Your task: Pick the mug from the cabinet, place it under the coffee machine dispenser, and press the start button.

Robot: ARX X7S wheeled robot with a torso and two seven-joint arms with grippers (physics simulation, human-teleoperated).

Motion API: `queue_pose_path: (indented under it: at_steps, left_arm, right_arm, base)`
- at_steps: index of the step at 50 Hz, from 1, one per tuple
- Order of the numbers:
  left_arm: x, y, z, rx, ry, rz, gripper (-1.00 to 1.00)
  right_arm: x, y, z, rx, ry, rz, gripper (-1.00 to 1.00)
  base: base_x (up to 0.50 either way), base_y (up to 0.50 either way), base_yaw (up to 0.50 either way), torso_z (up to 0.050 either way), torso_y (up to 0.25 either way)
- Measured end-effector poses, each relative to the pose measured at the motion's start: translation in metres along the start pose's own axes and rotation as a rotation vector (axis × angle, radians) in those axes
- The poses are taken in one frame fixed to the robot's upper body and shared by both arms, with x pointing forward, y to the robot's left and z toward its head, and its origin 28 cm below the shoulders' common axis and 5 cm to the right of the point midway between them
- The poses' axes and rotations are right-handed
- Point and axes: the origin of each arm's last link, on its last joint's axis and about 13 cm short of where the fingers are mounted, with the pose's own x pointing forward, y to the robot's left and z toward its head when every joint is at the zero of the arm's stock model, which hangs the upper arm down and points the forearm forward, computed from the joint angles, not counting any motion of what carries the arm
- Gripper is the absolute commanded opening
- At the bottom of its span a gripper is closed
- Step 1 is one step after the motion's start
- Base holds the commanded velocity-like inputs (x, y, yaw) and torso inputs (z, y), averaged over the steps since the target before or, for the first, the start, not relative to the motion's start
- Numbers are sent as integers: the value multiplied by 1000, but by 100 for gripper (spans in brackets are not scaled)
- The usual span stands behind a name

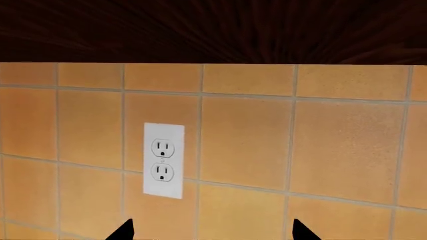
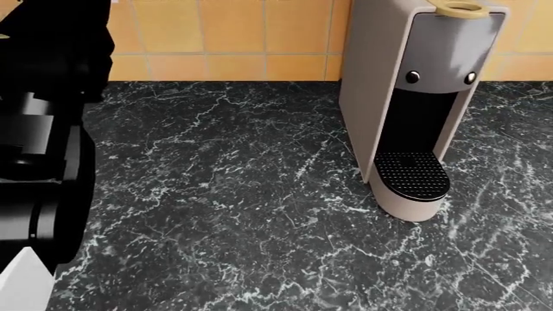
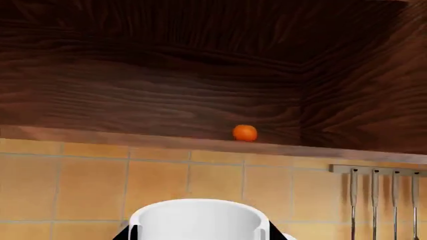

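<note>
Your right gripper [image 3: 197, 232] looks pinched on the mug [image 3: 195, 219], though only the fingertips show, up near the dark wood cabinet [image 3: 167, 75] with an orange [image 3: 245, 133] inside, while your left gripper [image 1: 212, 231] is spread and the coffee machine dispenser [image 2: 415, 97] stands with its drip tray [image 2: 412, 175] bare.

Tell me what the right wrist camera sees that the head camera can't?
Only the right wrist view shows the white mug between the right gripper fingers, a small orange ball in the dark wood cabinet, and hanging utensils. Only the head view shows the coffee machine, its empty drip tray, the marble counter and the left arm. Both show the orange wall tiles.
</note>
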Motion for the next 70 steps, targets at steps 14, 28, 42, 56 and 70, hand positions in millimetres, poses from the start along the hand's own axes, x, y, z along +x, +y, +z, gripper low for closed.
queue_pose_path:
  at_steps: [14, 28, 42, 56, 70]
  left_arm:
    - [1, 0, -5, -1, 10, 1, 100]
    - [1, 1, -10, 0, 18, 7, 100]
    - [1, -1, -13, 4, 22, 5, 100]
    - [1, -2, -13, 5, 22, 3, 100]
    - [1, -3, -15, 5, 24, 3, 100]
  right_arm:
    - [-42, -17, -34, -29, 79, -27, -100]
    - [-72, -21, -69, -17, 171, -1, -100]
    - [-98, -16, -96, 15, 235, 41, -100]
    - [-115, -10, -113, 42, 286, 80, -100]
    - [-122, -1, -128, 71, 350, 144, -100]
  base:
    - [0, 0, 0, 0, 0]
    - [0, 0, 0, 0, 0]
    - [0, 0, 0, 0, 0]
    - [0, 0, 0, 0, 0]
    - [0, 0, 0, 0, 0]
